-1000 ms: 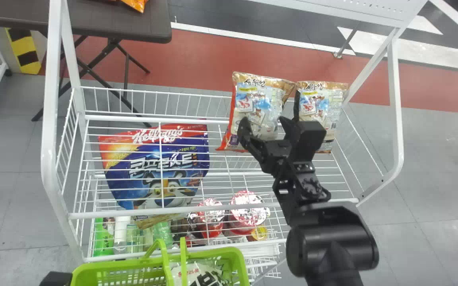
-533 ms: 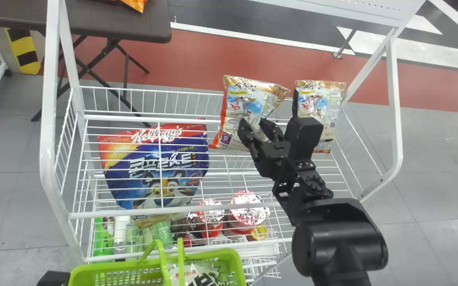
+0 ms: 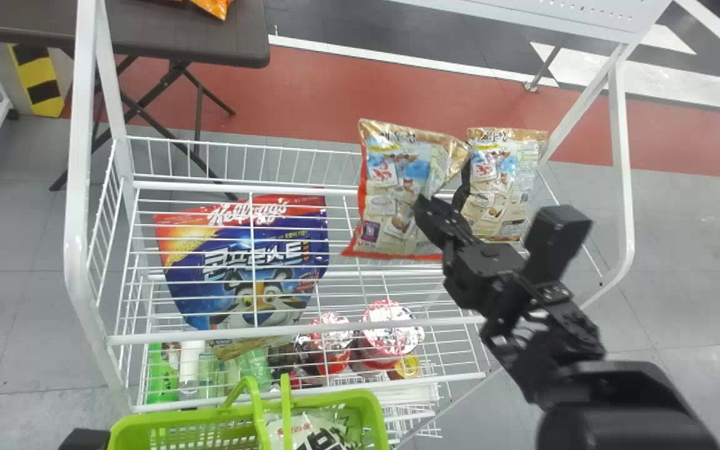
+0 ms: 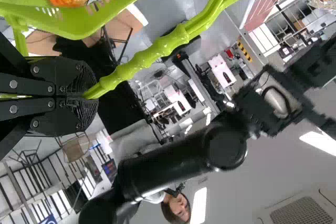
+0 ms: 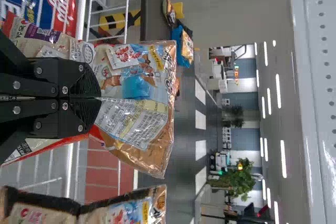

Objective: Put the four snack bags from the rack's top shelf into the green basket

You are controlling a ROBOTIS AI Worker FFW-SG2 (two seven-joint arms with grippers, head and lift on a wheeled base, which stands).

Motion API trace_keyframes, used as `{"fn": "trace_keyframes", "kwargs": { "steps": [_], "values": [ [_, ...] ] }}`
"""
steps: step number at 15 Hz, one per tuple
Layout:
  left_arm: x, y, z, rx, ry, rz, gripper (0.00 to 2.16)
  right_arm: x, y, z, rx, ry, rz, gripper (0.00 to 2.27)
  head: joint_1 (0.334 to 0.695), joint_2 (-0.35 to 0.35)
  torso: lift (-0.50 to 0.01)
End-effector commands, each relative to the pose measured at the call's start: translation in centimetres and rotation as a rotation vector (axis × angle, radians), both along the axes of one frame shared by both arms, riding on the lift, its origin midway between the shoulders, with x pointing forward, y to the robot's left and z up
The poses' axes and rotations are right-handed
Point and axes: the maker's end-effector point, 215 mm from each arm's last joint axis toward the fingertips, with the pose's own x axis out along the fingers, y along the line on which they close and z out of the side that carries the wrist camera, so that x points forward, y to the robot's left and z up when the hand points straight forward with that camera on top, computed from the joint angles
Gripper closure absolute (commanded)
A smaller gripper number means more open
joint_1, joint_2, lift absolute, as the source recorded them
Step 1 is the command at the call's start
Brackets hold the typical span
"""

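While one snack bag (image 3: 397, 169) is pinched by the right gripper (image 5: 100, 97), another bag (image 3: 502, 181) is left on the top shelf (image 3: 210, 334), and at least one packet (image 3: 313, 435) is already placed in the green basket (image 3: 185, 417).

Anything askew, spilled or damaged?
Minor: the beige plastic snack bag with orange-red edges is sharply creased where the black right gripper pinches it, probably just from the grip. No spill or tear visible.
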Motion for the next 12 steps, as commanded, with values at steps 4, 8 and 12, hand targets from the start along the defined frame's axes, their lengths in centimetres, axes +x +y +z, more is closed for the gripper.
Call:
{"fn": "trace_keyframes", "kwargs": {
  "steps": [4,8,12],
  "values": [
    [0.2,-0.5,0.0,0.006,-0.008,-0.001,2.11,-13.1,-1.0,-3.1,0.160,0.385,0.048,2.22,0.695,-0.350,0.000],
    [0.5,-0.6,-0.1,0.014,-0.008,0.000,2.11,-23.9,1.6,-7.6,0.395,0.809,0.092,2.22,0.695,-0.350,0.000],
    [0.5,-0.9,0.1,0.006,-0.012,-0.007,2.11,-24.9,5.6,-8.6,0.458,0.861,0.184,2.22,0.695,-0.350,0.000]
  ]
}}
